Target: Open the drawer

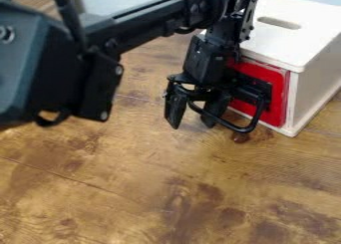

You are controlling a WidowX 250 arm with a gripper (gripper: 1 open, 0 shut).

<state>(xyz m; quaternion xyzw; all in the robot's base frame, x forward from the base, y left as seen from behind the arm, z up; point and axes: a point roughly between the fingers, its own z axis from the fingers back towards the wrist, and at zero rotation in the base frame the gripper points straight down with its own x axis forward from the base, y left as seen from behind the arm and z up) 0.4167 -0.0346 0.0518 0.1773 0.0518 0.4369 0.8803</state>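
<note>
From here, the white housing (pixel 300 49) looks smooth and matt, like painted board or plastic. The drawer (pixel 276 93), set in the housing's front, has a flat, plastic-looking red panel, and its black loop handle (pixel 229 129) looks smooth. Beneath the housing, the brown tabletop (pixel 107 188) looks like wood, grained and darkly blotched, with a faint sheen. The arm (pixel 120 44) beside the housing looks mostly matt black.
</note>
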